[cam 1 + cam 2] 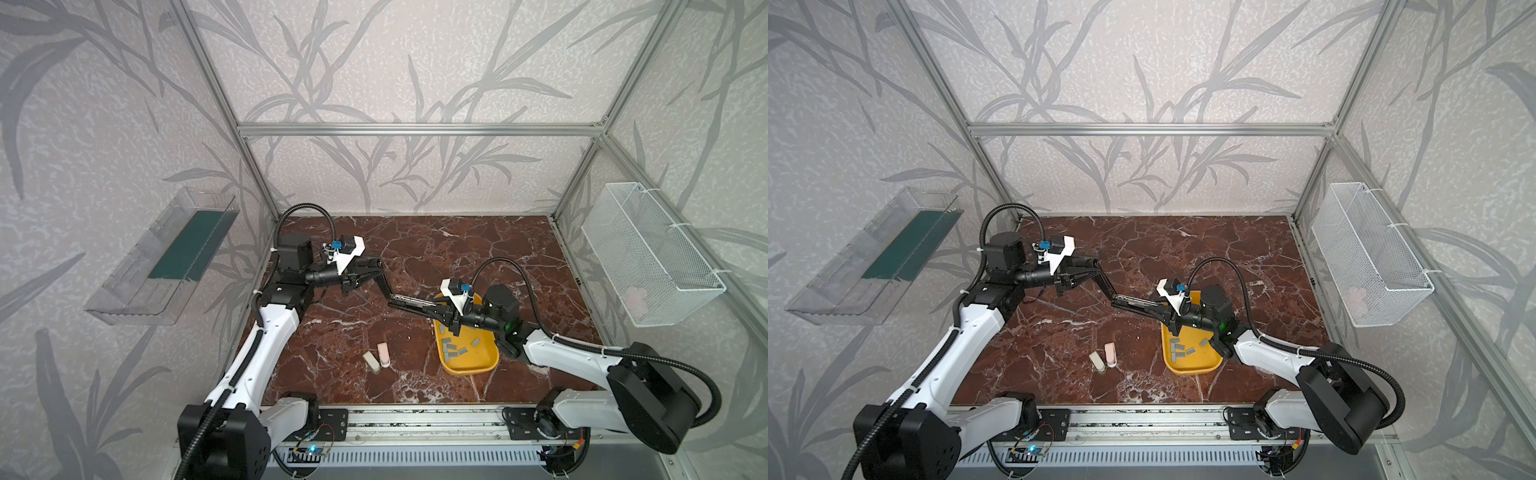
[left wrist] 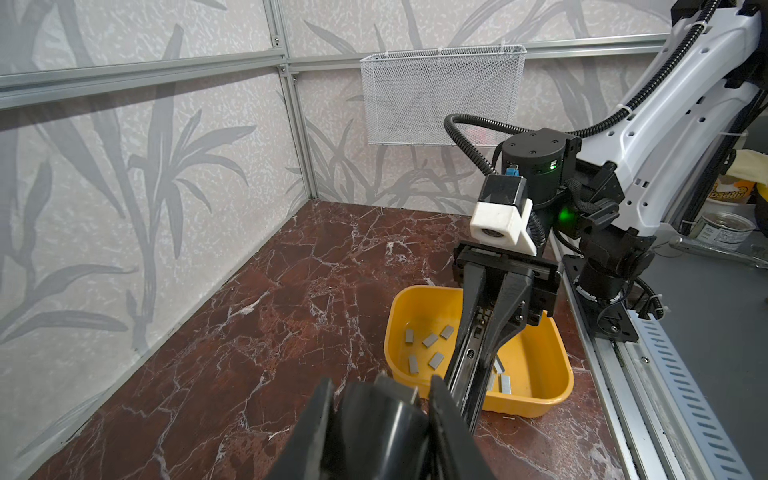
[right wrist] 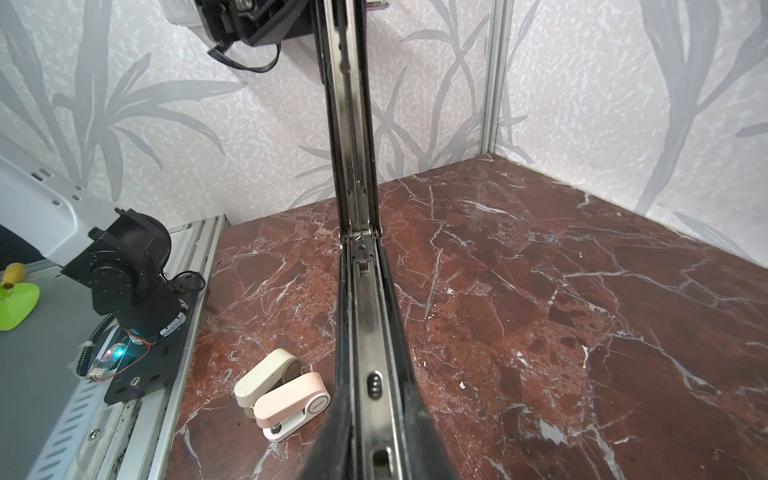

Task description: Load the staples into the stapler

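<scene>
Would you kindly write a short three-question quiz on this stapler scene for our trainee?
1. True or false: the staples lie in the yellow tray.
2. The left gripper and right gripper hold the black stapler open. Which grips its metal staple channel? A) left B) right
3. Fill in: next to the pink small stapler lies a ____ one.
Key: 1 true; 2 B; 3 beige small stapler.
</scene>
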